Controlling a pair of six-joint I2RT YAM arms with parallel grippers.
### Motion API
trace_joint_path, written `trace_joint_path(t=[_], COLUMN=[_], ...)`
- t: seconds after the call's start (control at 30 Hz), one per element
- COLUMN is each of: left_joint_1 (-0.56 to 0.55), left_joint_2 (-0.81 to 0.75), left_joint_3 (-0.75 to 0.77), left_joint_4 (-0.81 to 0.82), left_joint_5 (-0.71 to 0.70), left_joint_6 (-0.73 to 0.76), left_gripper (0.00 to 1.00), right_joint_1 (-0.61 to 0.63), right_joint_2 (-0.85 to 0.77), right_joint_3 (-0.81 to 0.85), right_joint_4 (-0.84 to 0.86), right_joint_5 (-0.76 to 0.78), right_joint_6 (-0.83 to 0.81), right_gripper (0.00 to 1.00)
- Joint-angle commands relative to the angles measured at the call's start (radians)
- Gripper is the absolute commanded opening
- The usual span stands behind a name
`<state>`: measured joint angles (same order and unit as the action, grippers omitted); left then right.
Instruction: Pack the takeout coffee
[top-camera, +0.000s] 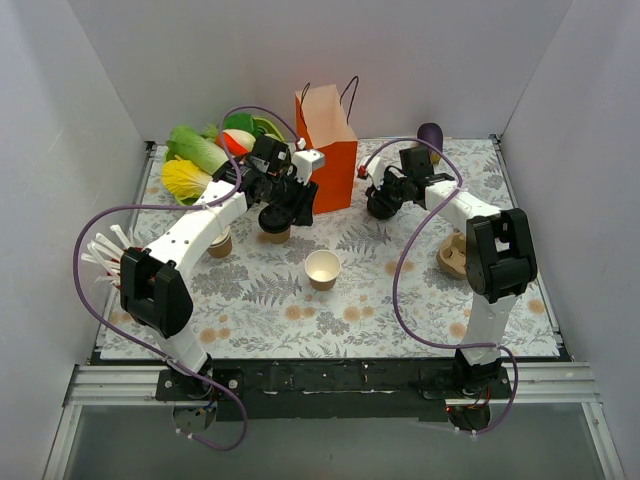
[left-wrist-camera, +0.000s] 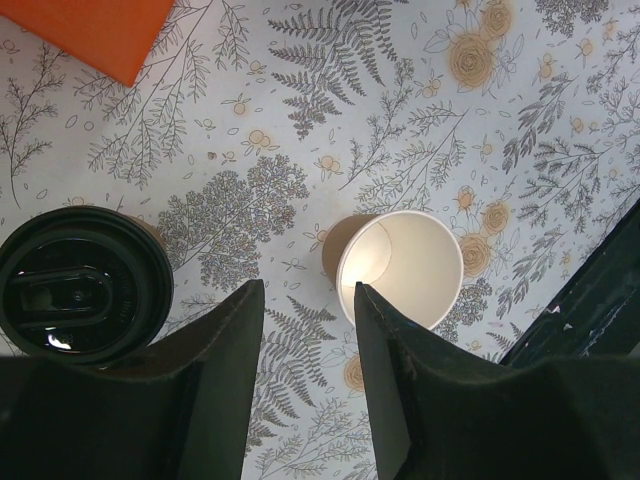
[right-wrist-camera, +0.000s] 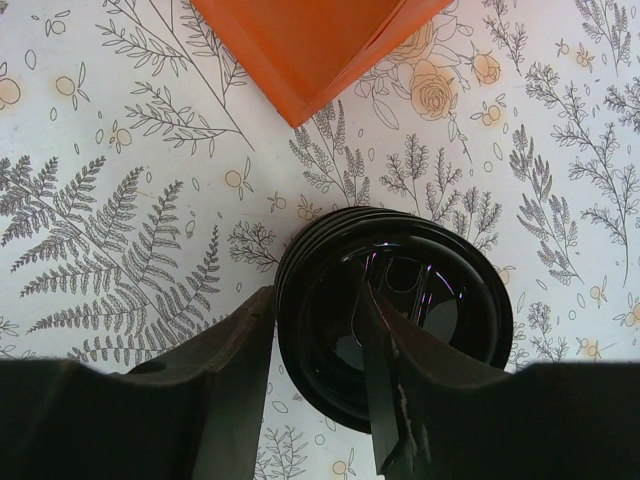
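Observation:
An open kraft cup (top-camera: 322, 269) (left-wrist-camera: 400, 268) without a lid stands mid-table. A cup with a black lid (left-wrist-camera: 80, 285) (top-camera: 275, 234) stands under my left gripper (top-camera: 283, 212). In the wrist view the left gripper (left-wrist-camera: 308, 300) hangs open over bare tablecloth between those two cups, holding nothing. My right gripper (right-wrist-camera: 315, 320) is open, its jaws straddling the left rim of a stack of black lids (right-wrist-camera: 400, 310): one finger is outside the stack, the other over the top lid. The orange paper bag (top-camera: 328, 150) stands upright behind both grippers.
Another brown cup (top-camera: 220, 244) stands partly under the left arm. A brown stack (top-camera: 455, 255) lies beside the right arm. Toy vegetables (top-camera: 205, 150) are piled at the back left, a purple one (top-camera: 430, 134) at the back right, and white sticks (top-camera: 105, 255) at the left edge.

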<state>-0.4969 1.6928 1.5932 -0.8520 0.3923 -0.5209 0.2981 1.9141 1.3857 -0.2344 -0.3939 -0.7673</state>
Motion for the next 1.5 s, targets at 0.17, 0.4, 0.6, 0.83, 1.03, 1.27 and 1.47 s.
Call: trace_joint_path(t=[0.17, 0.4, 0.6, 0.83, 1.03, 1.27, 1.47], left_joint_1=[0.009, 0.009, 0.011, 0.012, 0.015, 0.021, 0.021], left_joint_2=[-0.056, -0.058, -0.056, -0.051, -0.048, -0.051, -0.064], left_joint_3=[-0.015, -0.019, -0.019, -0.018, -0.018, -0.025, -0.039], left_joint_4=[0.019, 0.022, 0.021, 0.019, 0.024, 0.027, 0.027], left_joint_5=[-0.003, -0.007, -0.010, -0.001, 0.008, 0.016, 0.016], left_joint_6=[-0.004, -0.005, -0.004, -0.001, -0.002, -0.004, -0.004], left_gripper=[0.41, 0.41, 0.42, 0.41, 0.42, 0.42, 0.42], right_joint_1=[-0.001, 0.009, 0.019, 0.019, 0.019, 0.018, -0.036], right_joint_2=[-0.039, -0.020, 0.000, -0.015, -0.047, -0.076, -0.035], right_joint_3=[0.001, -0.002, 0.009, 0.012, 0.032, 0.078, 0.176], right_joint_4=[-0.006, 0.010, 0.032, 0.014, -0.034, -0.060, -0.051], right_joint_5=[-0.013, 0.036, 0.098, 0.072, 0.030, 0.012, 0.041], right_joint_6=[-0.018, -0.017, -0.003, -0.004, 0.006, 0.034, 0.095], right_gripper=[0.50, 0.47, 0.42, 0.22, 0.10, 0.01, 0.08])
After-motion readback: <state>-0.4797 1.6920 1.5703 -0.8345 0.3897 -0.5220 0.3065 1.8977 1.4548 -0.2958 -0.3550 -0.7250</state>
